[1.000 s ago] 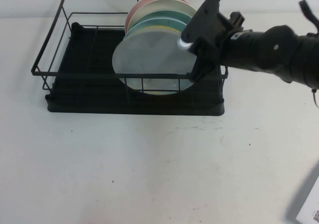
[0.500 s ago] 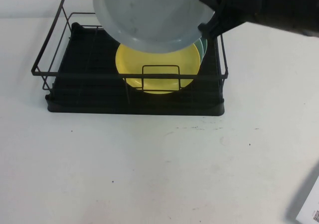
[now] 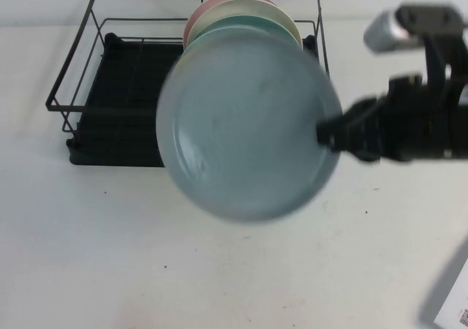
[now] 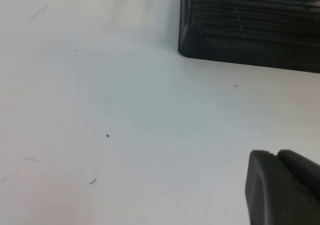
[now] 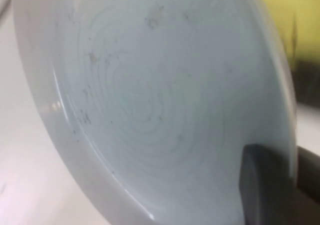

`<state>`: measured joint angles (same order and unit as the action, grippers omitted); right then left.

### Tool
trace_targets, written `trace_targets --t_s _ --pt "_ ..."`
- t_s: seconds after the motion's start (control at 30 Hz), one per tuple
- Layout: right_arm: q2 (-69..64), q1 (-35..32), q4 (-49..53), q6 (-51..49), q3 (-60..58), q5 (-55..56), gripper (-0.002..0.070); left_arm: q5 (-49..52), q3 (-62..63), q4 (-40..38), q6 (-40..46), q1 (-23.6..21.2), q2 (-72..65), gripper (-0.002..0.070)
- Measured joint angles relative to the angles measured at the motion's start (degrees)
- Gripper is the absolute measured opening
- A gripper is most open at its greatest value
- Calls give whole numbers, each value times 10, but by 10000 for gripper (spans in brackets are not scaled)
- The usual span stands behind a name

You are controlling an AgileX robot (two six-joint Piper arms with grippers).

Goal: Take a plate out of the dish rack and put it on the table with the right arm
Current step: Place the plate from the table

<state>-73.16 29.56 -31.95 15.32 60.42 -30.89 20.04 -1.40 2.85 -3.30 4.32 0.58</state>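
My right gripper [image 3: 325, 133] is shut on the right rim of the pale grey-blue plate [image 3: 245, 128] and holds it in the air, in front of the black dish rack [image 3: 95, 113] and above the white table [image 3: 219, 270]. The plate is tilted and hides the rack's right half. In the right wrist view the plate [image 5: 150, 100] fills the picture, with one finger [image 5: 260, 185] on its inner face and the other behind its rim. My left gripper [image 4: 280, 157] is not in the high view; in the left wrist view its fingers lie together over bare table near the rack's corner [image 4: 250, 30].
Several plates still stand in the rack behind the held one: a pink one [image 3: 212, 4], a cream one [image 3: 252, 11] and a teal one [image 3: 241, 28]. A white card [image 3: 453, 307] lies at the table's front right corner.
The right gripper has lifted the grey-blue plate out of the rack, up and then forward. The plate now hangs in front of the rack.
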Motion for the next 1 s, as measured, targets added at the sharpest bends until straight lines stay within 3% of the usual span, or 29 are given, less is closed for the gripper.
trace_targets --t_s 0.13,0.37,0.67,1.0 --pt "-2 12 6 -97 -51 -46 30 0 0 0 0 0 0 -4" --pt "-71 19 3 -167 -79 -63 29 0 0 0 0 0 0 -4" --pt "-216 19 -56 -139 -38 -40 29 0 0 0 0 0 0 -4" --pt "-288 1 -84 -133 -3 -7 24 0 0 0 0 0 0 -4"
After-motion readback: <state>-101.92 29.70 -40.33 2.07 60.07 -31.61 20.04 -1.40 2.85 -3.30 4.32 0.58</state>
